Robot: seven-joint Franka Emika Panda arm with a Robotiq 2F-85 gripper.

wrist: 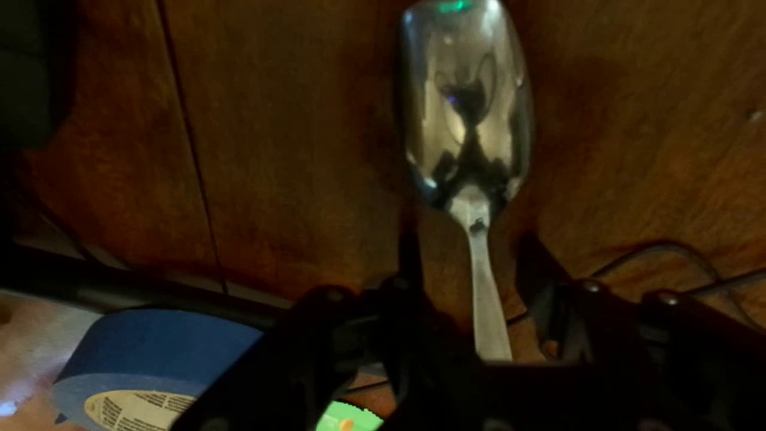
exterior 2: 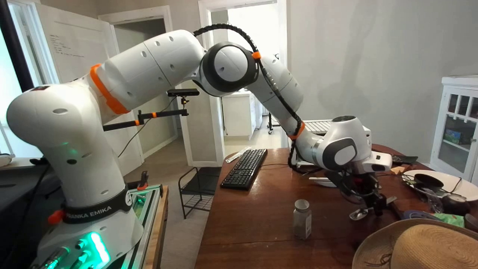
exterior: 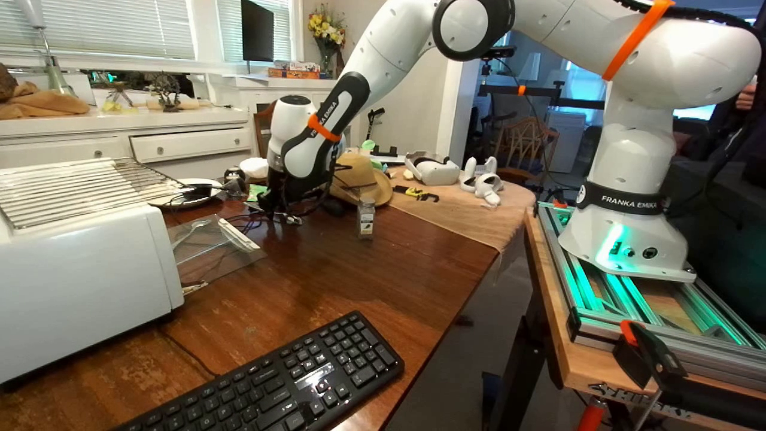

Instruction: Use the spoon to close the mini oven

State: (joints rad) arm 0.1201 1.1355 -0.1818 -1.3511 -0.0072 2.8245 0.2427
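The silver spoon (wrist: 467, 108) lies on the brown table, its bowl at the top of the wrist view and its handle running down between my fingers. It also shows in both exterior views (exterior: 292, 220) (exterior 2: 358, 214). My gripper (wrist: 470, 242) is open, low over the table, with a finger on each side of the handle and a gap to each. It also shows in the exterior views (exterior: 276, 214) (exterior 2: 373, 207). The white mini oven (exterior: 90, 281) stands at the left in an exterior view; its glass door (exterior: 215, 251) is folded down open. The arm partly hides the oven (exterior 2: 317, 126) in an exterior view.
A spice bottle (exterior: 365, 220) stands near the gripper. A straw hat (exterior 2: 429, 243), a white plate (exterior 2: 461, 183), cables and a blue tape roll (wrist: 161, 347) lie around it. A black keyboard (exterior: 287, 383) lies in front of the oven.
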